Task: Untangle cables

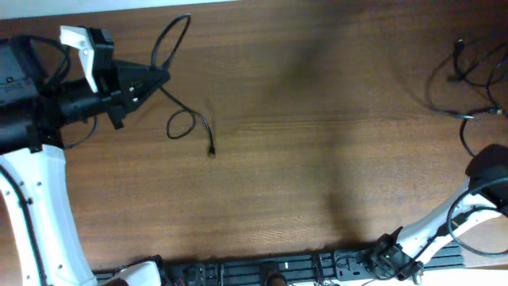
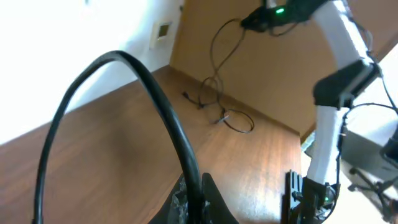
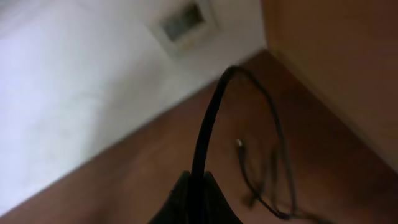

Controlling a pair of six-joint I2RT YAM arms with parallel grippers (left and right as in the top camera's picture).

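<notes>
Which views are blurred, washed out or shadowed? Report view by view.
Overhead: fairly sharp, with a soft broad shadow across the table. Left wrist: wall blown out white, left cable looming large and close, far tangle readable. Right wrist: soft throughout, right cable out of focus, background dim and shadowed.

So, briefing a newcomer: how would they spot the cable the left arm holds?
Find the table's far-left corner, where the left arm's fingers pinch the cable. It arcs upward then trails into one loop, clear of the tangled cables far right.
</notes>
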